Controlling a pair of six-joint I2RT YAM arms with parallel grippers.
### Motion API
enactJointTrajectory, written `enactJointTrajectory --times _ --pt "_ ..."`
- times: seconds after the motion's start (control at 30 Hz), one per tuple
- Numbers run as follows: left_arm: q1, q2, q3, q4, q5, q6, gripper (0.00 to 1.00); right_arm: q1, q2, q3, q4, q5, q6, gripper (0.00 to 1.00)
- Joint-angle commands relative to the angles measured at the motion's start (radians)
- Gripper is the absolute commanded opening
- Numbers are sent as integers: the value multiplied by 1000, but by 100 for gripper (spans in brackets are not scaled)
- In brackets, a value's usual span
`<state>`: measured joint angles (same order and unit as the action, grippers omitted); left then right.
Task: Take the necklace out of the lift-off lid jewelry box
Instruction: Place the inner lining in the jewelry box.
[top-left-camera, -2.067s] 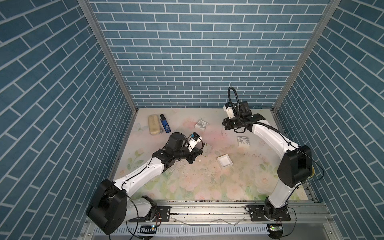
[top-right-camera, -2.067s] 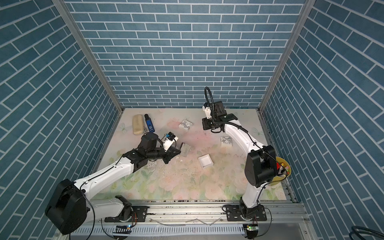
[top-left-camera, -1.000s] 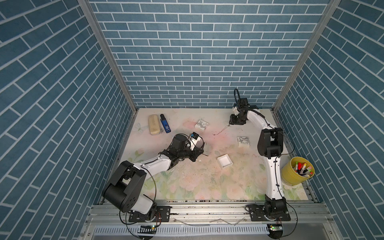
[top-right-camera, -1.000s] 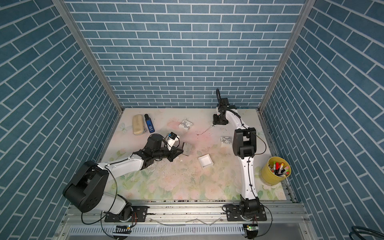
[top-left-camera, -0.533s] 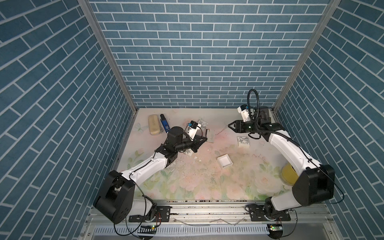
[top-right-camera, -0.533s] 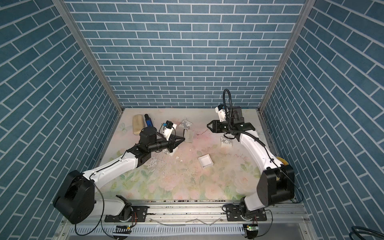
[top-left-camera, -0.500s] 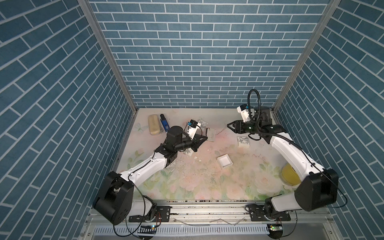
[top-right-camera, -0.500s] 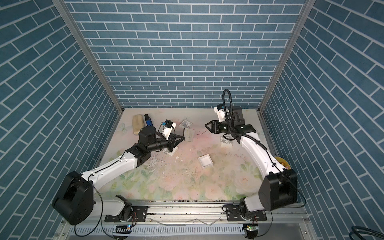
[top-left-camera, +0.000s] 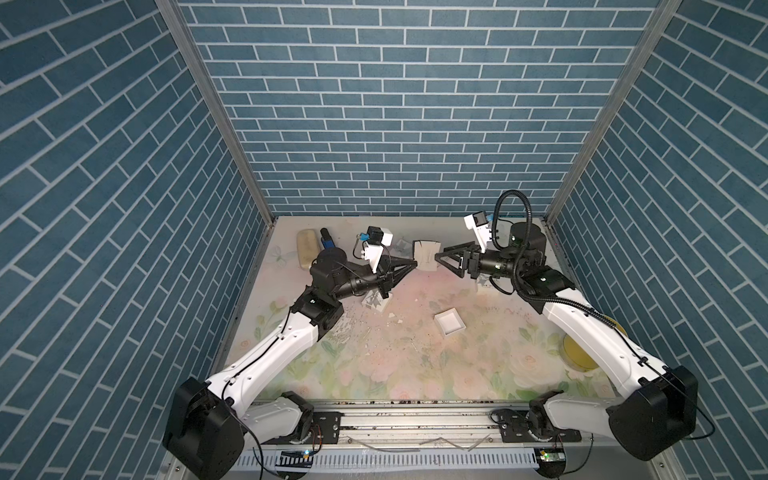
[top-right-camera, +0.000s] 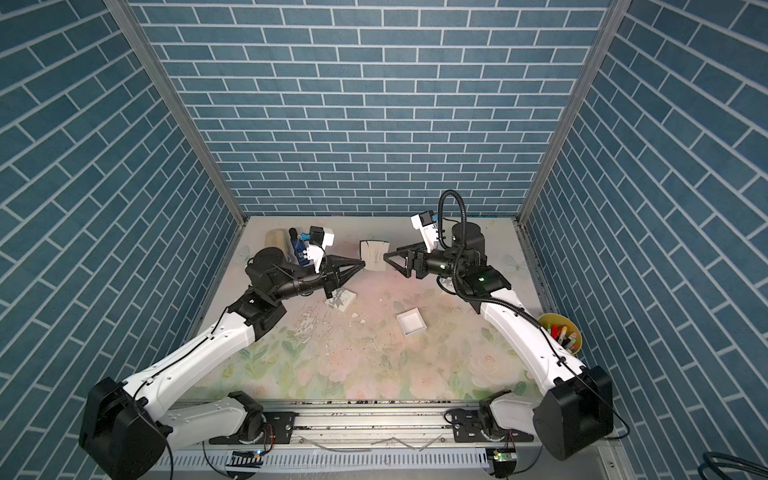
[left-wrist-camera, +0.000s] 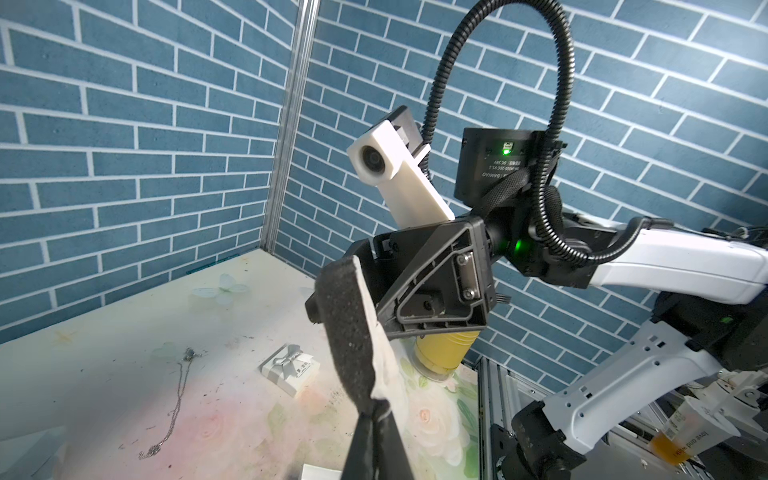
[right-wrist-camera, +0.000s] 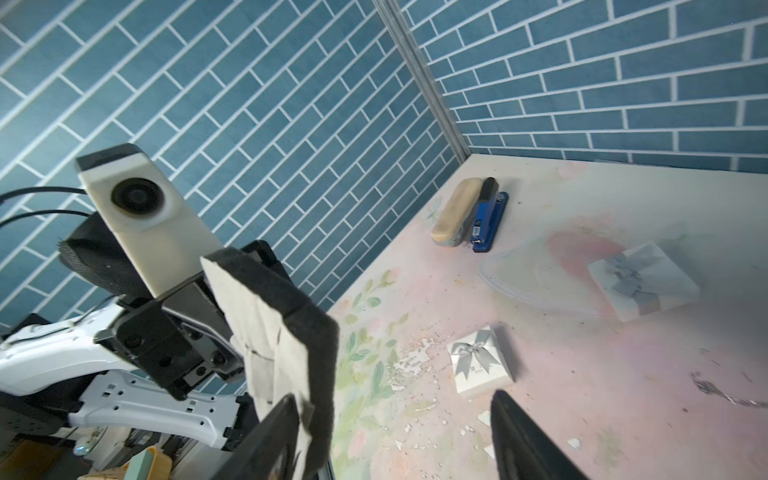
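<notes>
Left tool pinching foam insert, right tool open beside it

Bench (top-left-camera: 415, 365), back-centre: both tools raised, clear of the walls, open room beneath. Left tool (top-left-camera: 411, 263) clamped on a corner of the foam insert (top-left-camera: 424, 255). Right tool (top-left-camera: 439, 257) jaws spread wide, one finger at the insert's opposite edge, contact unclear. Necklace (left-wrist-camera: 174, 399) lies loose on the bench, apart from both tools.

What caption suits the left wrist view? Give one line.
Left gripper pinches the foam insert aloft; the necklace lies loose on the table.
</notes>
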<state>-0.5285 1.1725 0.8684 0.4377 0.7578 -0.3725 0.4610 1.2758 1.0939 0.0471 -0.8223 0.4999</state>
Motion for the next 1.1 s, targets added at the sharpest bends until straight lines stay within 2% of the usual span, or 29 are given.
enactJointTrajectory --times 0.0,0.13,0.2,0.23,0.37,0.43,0.57,0.6,0.7,0.87,0.97,1.07 --pt "2 -7 -28 85 32 -62 0 23 28 -1 149 -77 104 73" --pt "2 -7 -44 123 35 -87 0 48 64 33 161 -114 127 73" --pt "2 -9 -49 116 35 -84 0 52 77 34 194 -129 157 68" --pt "2 -11 -51 109 32 -78 0 52 81 31 224 -138 180 61" --pt "2 -14 -60 47 3 -58 0 51 78 18 258 -117 204 24" --pt "2 -14 -65 32 -4 -57 0 52 70 5 266 -101 205 15" --pt "4 -17 -73 29 -5 -62 0 51 59 -15 277 -83 205 9" --pt "3 -20 -74 31 -5 -64 0 50 56 -21 271 -76 202 10" --pt "8 -28 -77 51 11 -64 0 45 39 -43 243 -50 175 23" --pt "18 -25 -82 153 82 -117 0 11 -8 -88 257 -67 167 59" --pt "21 -13 -81 222 119 -157 0 1 -30 -96 276 -103 174 68" --pt "21 6 -83 312 141 -201 0 1 -28 -92 329 -152 218 72"
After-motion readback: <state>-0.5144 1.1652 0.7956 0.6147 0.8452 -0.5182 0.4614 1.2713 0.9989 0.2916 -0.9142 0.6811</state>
